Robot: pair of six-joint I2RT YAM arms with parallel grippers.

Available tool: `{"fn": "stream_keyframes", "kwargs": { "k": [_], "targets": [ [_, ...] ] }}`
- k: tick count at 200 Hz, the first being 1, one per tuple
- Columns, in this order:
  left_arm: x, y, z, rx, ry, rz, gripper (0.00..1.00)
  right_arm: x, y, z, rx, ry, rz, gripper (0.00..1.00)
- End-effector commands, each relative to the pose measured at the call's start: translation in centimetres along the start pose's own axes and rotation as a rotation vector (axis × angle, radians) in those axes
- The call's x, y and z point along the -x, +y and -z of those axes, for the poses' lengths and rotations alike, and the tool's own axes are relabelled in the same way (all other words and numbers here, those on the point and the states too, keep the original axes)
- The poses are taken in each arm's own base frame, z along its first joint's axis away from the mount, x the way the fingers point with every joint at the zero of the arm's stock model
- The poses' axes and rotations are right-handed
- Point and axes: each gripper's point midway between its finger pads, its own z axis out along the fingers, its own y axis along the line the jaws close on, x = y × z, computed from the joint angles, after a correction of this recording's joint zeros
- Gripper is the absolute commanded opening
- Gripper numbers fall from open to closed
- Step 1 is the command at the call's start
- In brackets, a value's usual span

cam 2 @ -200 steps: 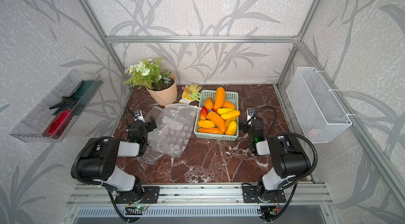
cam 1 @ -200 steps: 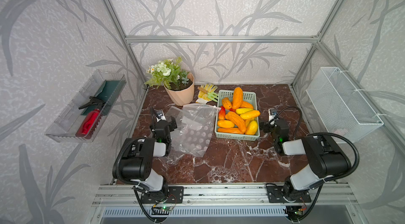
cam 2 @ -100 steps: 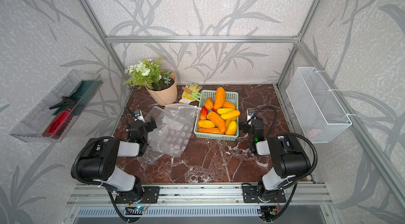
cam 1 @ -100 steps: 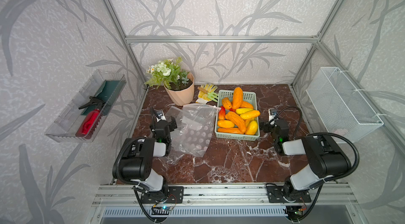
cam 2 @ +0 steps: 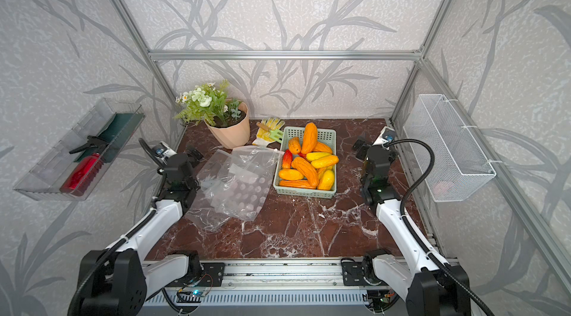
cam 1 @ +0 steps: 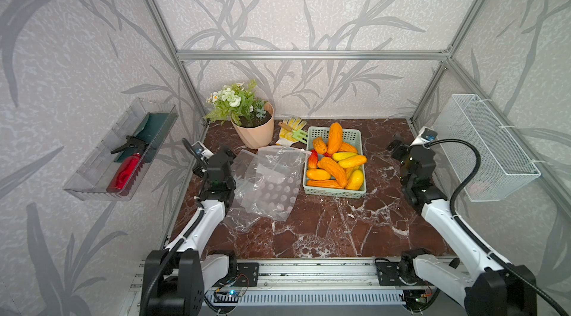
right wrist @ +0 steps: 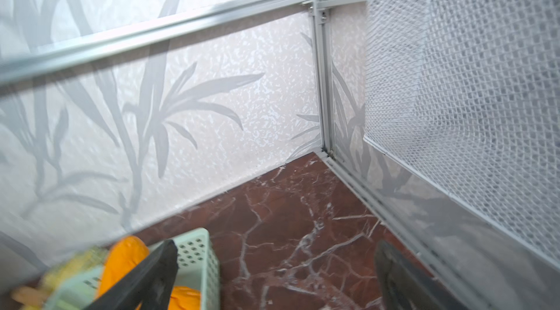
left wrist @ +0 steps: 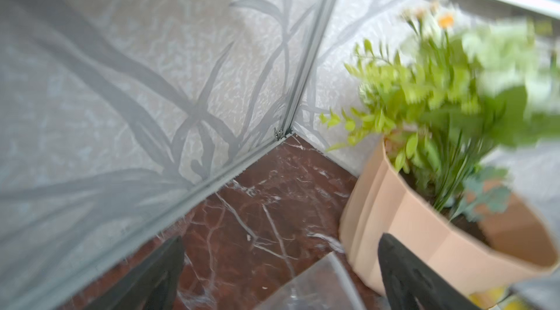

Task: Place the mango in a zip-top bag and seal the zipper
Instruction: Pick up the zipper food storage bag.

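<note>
**Two claws wide, no mango lifted yet**

Both of your arms hover well above the bench (cam 1: 324, 231), one near each side edge, and neither holds anything. The left gripper (left wrist: 281, 237) points at the back left corner beside the flowerpot (cam 1: 256, 132), jaws spread wide. The right gripper (right wrist: 275, 243) faces the back right corner, spread just as wide.

The job looks to be at its first step, the pick. The mangoes (cam 1: 333, 170) lie heaped in a pale green perforated basket (cam 1: 335, 195) near the middle of the back edge. There are roughly ten, long and ridged, orange and yellow, with one blushed red on the left side.

The zip-top bag (cam 1: 272, 184) lies flat and crumpled to the left of the basket, one edge just beside its wall and the opposite edge by your left arm. A white strip that may be the zipper runs along the bag's far edge, but you cannot tell whether the mouth is open.

Your right claw sits nearer the fruit. It probably needs to swing over the basket and close across the narrow width of a mango lying free on top. Your left claw will likely have to pinch one lip of the bag, and that thin film may slide.
</note>
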Motion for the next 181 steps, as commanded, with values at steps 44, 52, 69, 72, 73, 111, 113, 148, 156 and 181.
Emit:
{"fn": "stream_keyframes", "kwargs": {
  "k": [44,52,69,72,73,111,113,148,156,181],
  "targets": [
    [-7.3,-3.5,6.2,0.232,0.705,0.164,0.99,-8.2,5.0,1.3,0.013,0.583,0.196,0.99],
    [-8.1,-4.9,7.7,0.23,0.752,0.161,0.93,-8.8,6.1,1.8,0.034,0.629,0.23,0.99],
    [-9.5,-8.1,10.1,0.249,0.811,0.111,0.71,-10.2,8.9,2.9,0.137,0.708,0.248,0.93],
    [-9.9,-8.6,10.4,0.254,0.819,0.094,0.69,-10.4,9.3,3.0,0.154,0.718,0.25,0.91],
    [-9.9,-9.1,10.5,0.248,0.819,0.104,0.69,-10.5,9.5,3.1,0.16,0.721,0.25,0.91],
    [-12.5,-13.8,10.1,0.405,0.908,0.022,0.66,-12.3,15.6,5.1,0.417,0.848,0.284,0.88],
    [-12.6,-14.2,9.9,0.409,0.91,0.021,0.66,-12.4,16.0,5.3,0.438,0.856,0.277,0.88],
    [-15.1,-17.4,7.1,0.481,0.918,-0.013,0.66,-11.4,22.2,7.8,0.784,0.867,0.139,0.87],
    [-15.7,-18.1,6.6,0.492,0.923,0.013,0.66,-11.1,22.5,7.9,0.795,0.87,0.126,0.87],
    [-17.8,-19.6,5.7,0.519,0.952,0.093,0.66,-10.6,22.4,8.3,0.791,0.883,0.123,0.88]
  ]
}}
